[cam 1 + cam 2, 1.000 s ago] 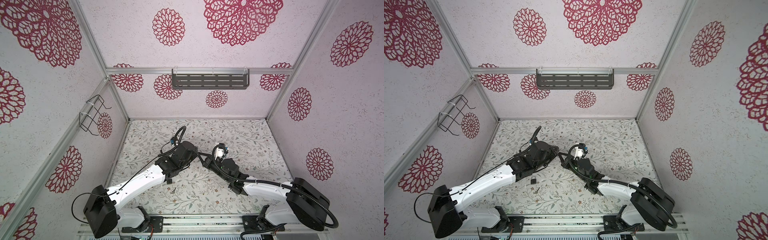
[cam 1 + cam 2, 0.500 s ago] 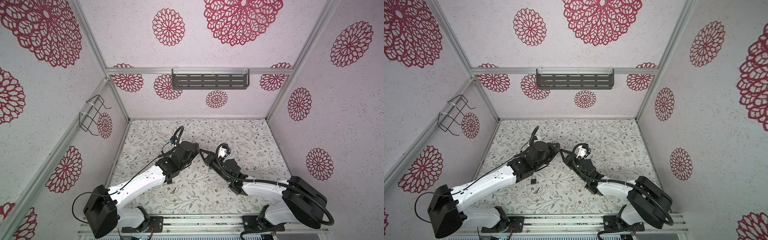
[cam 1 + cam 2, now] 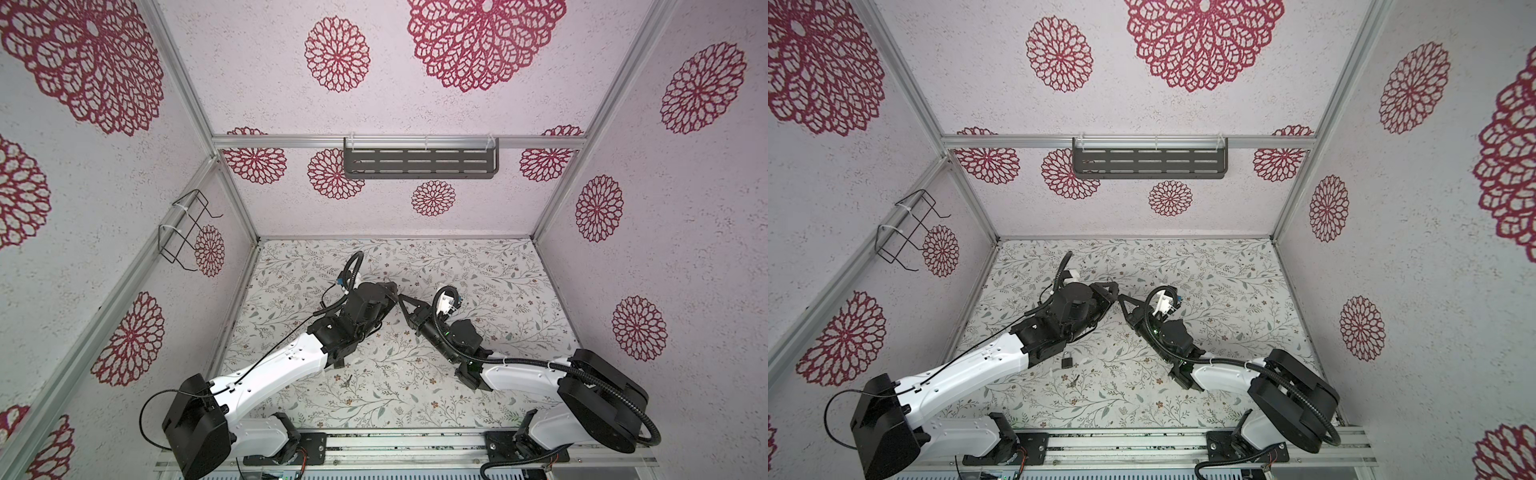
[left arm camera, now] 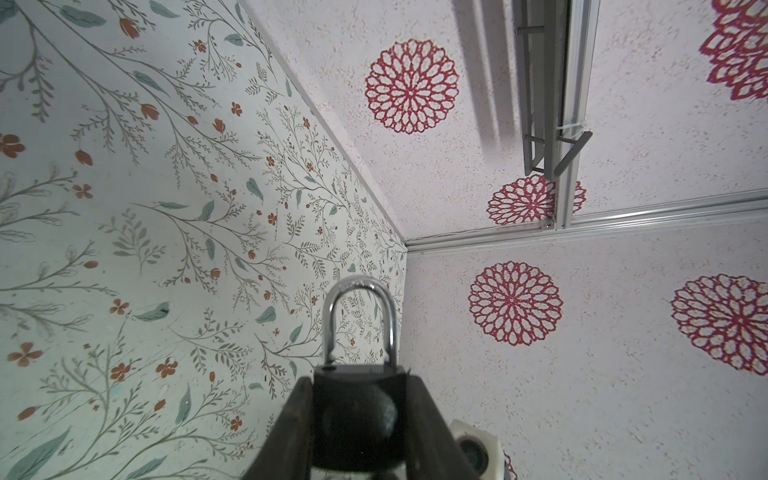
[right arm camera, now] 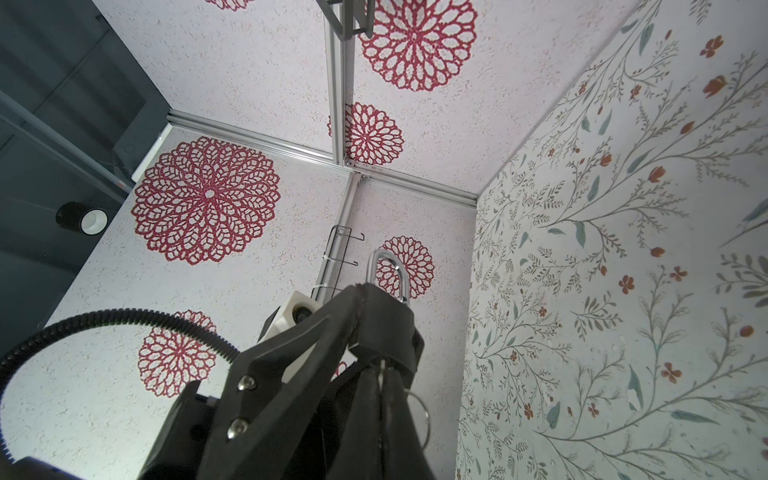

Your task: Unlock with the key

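black padlock (image 4: 359, 399) clamped in left gripper (image 4: 359, 384) | right gripper (image 5: 380, 384) pinches key (image 5: 381, 370), step: inserting | next: seat fully, turn

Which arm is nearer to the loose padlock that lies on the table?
Left. The left arm passes just beside the loose padlock; the right arm is much farther, on its other side.

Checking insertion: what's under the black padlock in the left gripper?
Right wrist view: a small silver metal key, pinched in the shut right gripper, meets the underside of the black steel-shackled padlock. Keyhole and blade depth are covered by the fingers.
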